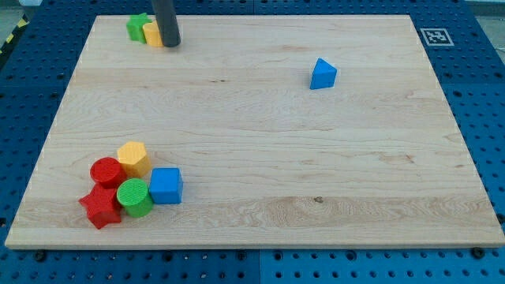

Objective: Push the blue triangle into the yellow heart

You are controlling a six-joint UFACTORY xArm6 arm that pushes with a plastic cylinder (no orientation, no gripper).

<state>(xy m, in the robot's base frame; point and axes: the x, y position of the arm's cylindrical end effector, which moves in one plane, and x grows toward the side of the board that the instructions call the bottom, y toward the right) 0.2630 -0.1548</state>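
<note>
Wooden board (260, 134) lay on a blue pegboard table (31, 79). Eight blocks counted on it, in two groups plus one loner.

Blue: two. One blue triangle (323, 73) sat alone toward the view's upper right, well apart from everything else. One blue cube (166, 185) sat in the cluster at the view's lower left.

Yellow: two. One yellow block (151, 34) at the view's top left, partly hidden behind the rod, so its heart shape could not be confirmed. One yellow hexagonal block (134, 157) at the top of the lower-left cluster.

Green: two. One green block (137, 27), shape unclear, touching the yellow block's left side at the top. One green cylinder (135, 196) in the cluster, just left of the blue cube.

Red: two. One red cylinder (106, 171) beside the yellow hexagonal block, one red star (100, 207) at the cluster's lower-left end.

One rod, no pincer on it, so nothing to open or close. My tip (170, 44) stood against the right side of the yellow block at the top left, far from the blue triangle.

One black-and-white marker tag (434, 36) sat at the board's upper right corner.
</note>
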